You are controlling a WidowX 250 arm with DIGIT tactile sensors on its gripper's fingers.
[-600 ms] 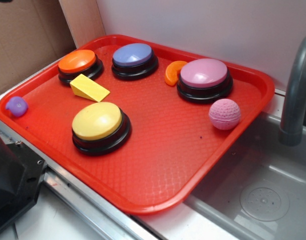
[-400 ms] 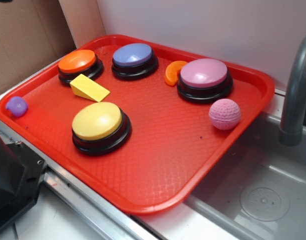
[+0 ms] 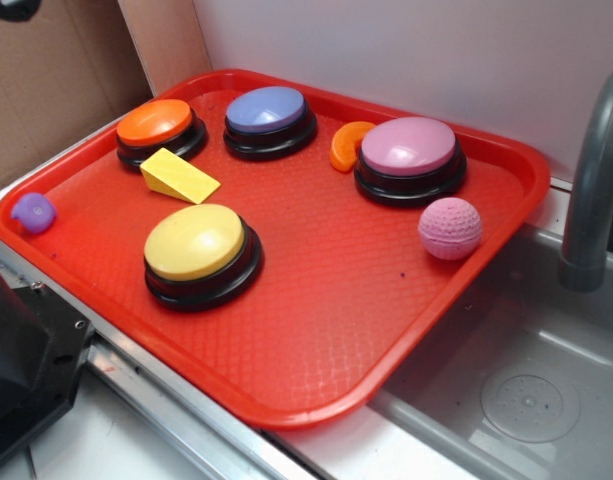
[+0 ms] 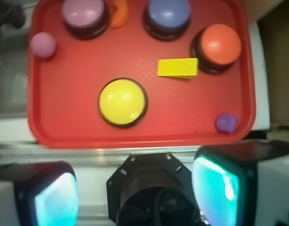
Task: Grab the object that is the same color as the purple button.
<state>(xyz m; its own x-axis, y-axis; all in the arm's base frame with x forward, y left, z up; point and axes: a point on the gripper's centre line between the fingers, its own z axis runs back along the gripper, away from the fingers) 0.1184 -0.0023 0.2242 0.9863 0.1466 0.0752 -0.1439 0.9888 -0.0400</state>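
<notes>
nothing on the tray (image 3: 506,160) is shifting since the earlier frame; only a dark shape, probably part of the arm, is creeping in at the top-left corner of the exterior view. the gripper (image 4: 135,188) is hanging high above the tray's near edge, its jaws spread wide and holding nothing. the object (image 3: 33,212) is sitting in the tray's left corner, well apart from the purple button (image 3: 268,110), with free room around it. a grey sink (image 3: 526,380) is lying beside the tray

Both views are evenly, brightly lit; soft glare is seen on the red tray (image 3: 316,330) toward 6 o'clock, and the wrist view is blurred throughout.
</notes>
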